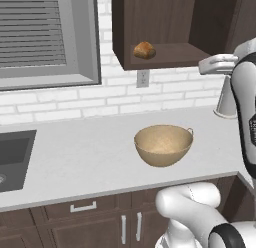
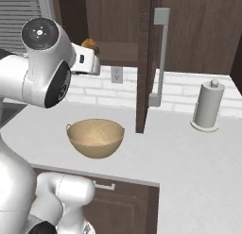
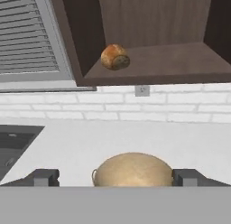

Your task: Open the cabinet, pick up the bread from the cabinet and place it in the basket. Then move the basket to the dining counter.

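Observation:
The cabinet (image 1: 165,22) hangs open, its door (image 2: 144,63) swung out with a long silver handle (image 2: 160,54). The bread (image 1: 144,50), a small golden-brown roll, lies at the left of the cabinet's lower shelf (image 3: 158,65); it also shows in the hand view as the bread (image 3: 115,57). The tan basket (image 1: 163,144) stands on the grey worktop below. My gripper (image 3: 115,178) is open, fingertips (image 3: 43,177) wide apart with nothing between them. It hovers at shelf height, back from the cabinet, higher than the basket (image 3: 133,170) but short of it. The dining counter is out of view.
A sink (image 1: 12,157) is set into the worktop (image 1: 75,162) at the left, under a window with blinds (image 1: 35,32). A paper towel holder (image 2: 208,105) stands at the right by the wall. A wall outlet (image 3: 142,90) sits under the cabinet.

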Motion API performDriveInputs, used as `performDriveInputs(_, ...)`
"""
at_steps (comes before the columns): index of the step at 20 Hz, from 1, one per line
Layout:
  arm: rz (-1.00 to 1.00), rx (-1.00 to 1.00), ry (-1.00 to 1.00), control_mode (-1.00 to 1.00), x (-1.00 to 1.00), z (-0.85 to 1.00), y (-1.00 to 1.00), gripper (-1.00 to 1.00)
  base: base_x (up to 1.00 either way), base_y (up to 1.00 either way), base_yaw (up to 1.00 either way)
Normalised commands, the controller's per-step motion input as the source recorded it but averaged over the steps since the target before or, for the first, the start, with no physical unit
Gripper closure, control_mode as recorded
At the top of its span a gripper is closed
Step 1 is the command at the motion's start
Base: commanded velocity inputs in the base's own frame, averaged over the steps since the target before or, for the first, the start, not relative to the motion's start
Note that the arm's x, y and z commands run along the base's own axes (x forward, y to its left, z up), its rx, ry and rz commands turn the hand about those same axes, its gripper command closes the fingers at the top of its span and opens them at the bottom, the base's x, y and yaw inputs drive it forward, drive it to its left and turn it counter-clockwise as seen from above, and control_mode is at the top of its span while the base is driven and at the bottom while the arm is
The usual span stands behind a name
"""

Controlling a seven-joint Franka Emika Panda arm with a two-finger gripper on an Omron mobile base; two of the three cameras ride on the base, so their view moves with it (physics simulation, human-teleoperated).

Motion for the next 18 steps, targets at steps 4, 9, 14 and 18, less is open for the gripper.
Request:
performDriveInputs(4,0.17,0.0,-0.22,-1.0,0.2,0.0,0.13,-1.0,0.0,0.0,0.0)
performDriveInputs(9,0.1,-0.01,-0.14,-1.0,0.43,-0.03,0.28,-1.0,0.0,0.0,0.0)
performDriveInputs(14,0.03,0.0,0.02,-1.0,0.59,0.01,0.16,-1.0,0.0,0.0,0.0)
performDriveInputs(18,0.03,0.0,0.12,-1.0,0.67,0.1,0.02,-1.0,0.0,0.0,0.0)
